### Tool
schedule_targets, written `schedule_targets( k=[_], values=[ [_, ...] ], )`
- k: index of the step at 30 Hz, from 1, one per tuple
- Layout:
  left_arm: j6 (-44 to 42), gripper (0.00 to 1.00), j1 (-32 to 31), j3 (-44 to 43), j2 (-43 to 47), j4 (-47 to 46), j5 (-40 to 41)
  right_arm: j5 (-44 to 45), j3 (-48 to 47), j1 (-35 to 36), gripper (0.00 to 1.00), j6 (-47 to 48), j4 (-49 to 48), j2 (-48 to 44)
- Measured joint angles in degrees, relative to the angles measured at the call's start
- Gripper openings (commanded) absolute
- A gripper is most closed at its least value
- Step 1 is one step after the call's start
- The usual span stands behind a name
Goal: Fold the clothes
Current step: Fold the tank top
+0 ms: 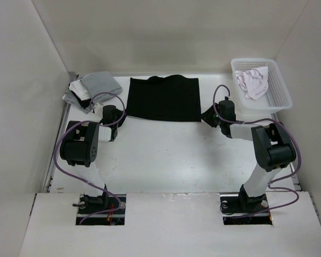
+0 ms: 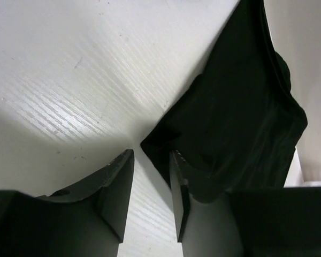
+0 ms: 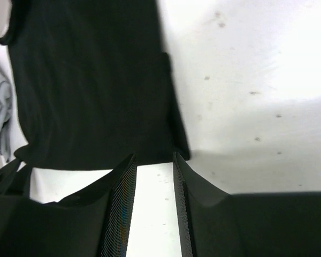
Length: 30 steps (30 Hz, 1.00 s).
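Observation:
The clothes are one black top (image 1: 163, 98), lying flat as a wide rectangle at the back middle of the table. My left gripper (image 1: 119, 119) sits at its near left corner. In the left wrist view that corner (image 2: 155, 145) pokes in just at the open fingertips (image 2: 177, 176), with bare table between the jaws behind it. My right gripper (image 1: 206, 116) is at the near right corner. In the right wrist view the top's near edge (image 3: 96, 107) lies just beyond the open gripper (image 3: 152, 163), and only white table shows in its gap.
A stack of grey, white and black garments (image 1: 92, 89) lies at the back left, close to the left arm. A white basket (image 1: 275, 101) at the back right holds a white garment (image 1: 254, 81). Walls close in the table on three sides.

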State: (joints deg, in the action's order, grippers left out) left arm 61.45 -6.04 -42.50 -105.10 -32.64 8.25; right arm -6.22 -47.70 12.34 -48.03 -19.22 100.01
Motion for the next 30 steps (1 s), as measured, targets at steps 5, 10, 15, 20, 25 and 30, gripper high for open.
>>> schedule_targets(
  k=[5,10,15,20,25,30],
  values=[
    [1.29,0.23,0.96,0.02,-0.46,-0.04,-0.81,0.55,2.27,0.00,0.40,-0.44,-0.59,0.57],
    [2.29,0.30,1.64,0.04,-0.70,-0.20,-1.92,1.31,3.37,0.00,0.44,-0.74,-0.68,0.55],
    [3.04,0.26,1.64,-0.04,-1.27,-1.57,-2.80,1.60,3.41,0.00,0.45,-0.90,-0.96,0.55],
    [3.41,0.15,1.64,-0.68,-2.27,-1.53,-3.30,1.88,3.39,0.00,0.38,-1.27,-0.76,0.57],
    [3.65,0.10,1.64,-0.92,-2.71,-1.49,-3.61,1.95,2.03,0.07,0.33,-1.97,-0.59,2.03],
    [4.09,0.05,1.64,-1.75,-3.61,-1.60,-3.96,1.86,0.20,0.07,0.26,-2.97,-0.63,3.74]
  ],
)
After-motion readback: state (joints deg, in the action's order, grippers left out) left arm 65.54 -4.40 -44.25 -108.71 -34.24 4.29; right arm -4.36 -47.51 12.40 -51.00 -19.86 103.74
